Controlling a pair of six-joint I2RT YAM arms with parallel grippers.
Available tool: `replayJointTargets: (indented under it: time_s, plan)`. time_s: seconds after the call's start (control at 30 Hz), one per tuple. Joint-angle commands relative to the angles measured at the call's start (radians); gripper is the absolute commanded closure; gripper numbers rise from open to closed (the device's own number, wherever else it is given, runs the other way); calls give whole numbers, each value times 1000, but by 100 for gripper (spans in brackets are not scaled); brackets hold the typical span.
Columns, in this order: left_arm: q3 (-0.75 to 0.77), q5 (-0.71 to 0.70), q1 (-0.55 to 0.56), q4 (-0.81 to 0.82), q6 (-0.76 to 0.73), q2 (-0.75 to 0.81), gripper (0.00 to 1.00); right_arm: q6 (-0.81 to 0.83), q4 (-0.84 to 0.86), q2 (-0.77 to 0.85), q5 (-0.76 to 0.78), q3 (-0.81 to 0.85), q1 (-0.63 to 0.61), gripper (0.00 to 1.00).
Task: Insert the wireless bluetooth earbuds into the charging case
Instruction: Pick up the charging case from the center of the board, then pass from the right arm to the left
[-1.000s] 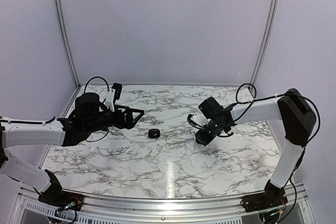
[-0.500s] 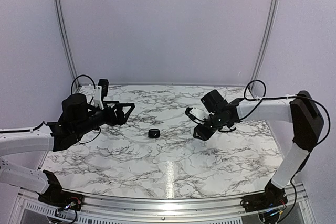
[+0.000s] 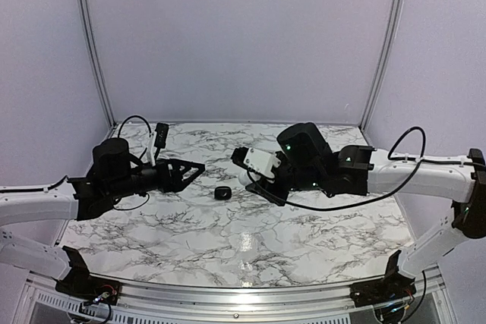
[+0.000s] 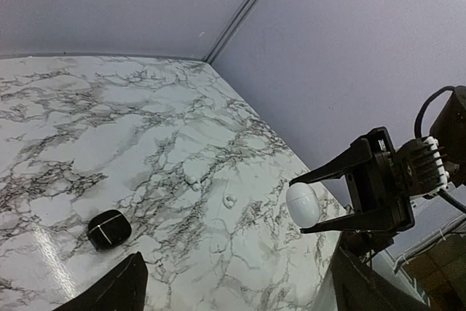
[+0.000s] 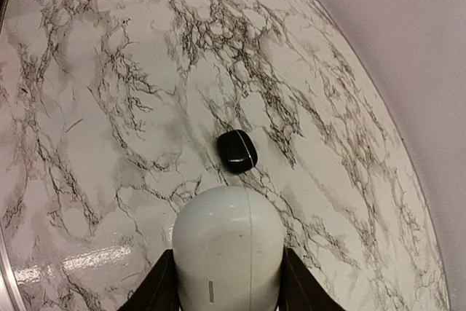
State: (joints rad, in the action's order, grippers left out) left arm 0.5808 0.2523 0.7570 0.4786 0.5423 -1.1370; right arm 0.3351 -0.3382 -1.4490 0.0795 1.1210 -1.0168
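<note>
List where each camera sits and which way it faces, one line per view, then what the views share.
Top external: fixed high behind the bases, looking down over the marble table; left arm, right arm and open left gripper show.
Left wrist: on the left arm, faces across the table at the right gripper clamping a white oval case; own fingers at the bottom edge.
Right wrist: looks down past its own fingers and that case.
Shared: the black oval object appears in all three.

A robot-lab booth — plain pale walls, metal corner rails enclosing a marble-print table.
</note>
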Motion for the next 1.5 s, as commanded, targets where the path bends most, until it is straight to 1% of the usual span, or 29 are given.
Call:
replayJointTargets:
  time_s: [0.0, 0.07, 0.2, 0.3, 0.43, 0.6, 0.8, 0.93, 1.07, 1.1, 1.47]
  plan:
    - [45, 50, 52, -5, 48, -4, 12, 94, 63, 21, 145, 61, -90, 73]
    - [57, 37, 73, -3, 48, -22, 17, 125, 69, 18, 201, 72, -132, 73]
    - [79, 15, 120, 9, 35, -57, 22, 155, 57, -2, 280, 109, -183, 73]
    - [95, 12, 146, 25, 38, -93, 28, 171, 60, -8, 325, 120, -217, 73]
    - [99, 12, 164, 69, 50, -121, 33, 184, 64, -12, 356, 127, -238, 73]
    - [92, 29, 177, 134, 68, -152, 39, 186, 54, -29, 367, 137, -248, 73]
    - [84, 75, 192, 202, 72, -170, 41, 181, 58, -37, 364, 134, -250, 74]
    - [79, 81, 197, 231, 80, -177, 42, 180, 64, -42, 358, 139, -250, 74]
    - [82, 54, 197, 235, 102, -201, 50, 173, 71, -42, 363, 145, -253, 74]
    - [84, 52, 197, 236, 105, -208, 51, 168, 78, -42, 366, 145, -253, 74]
    - [81, 74, 199, 301, 146, -239, 55, 132, 145, -34, 348, 121, -256, 74]
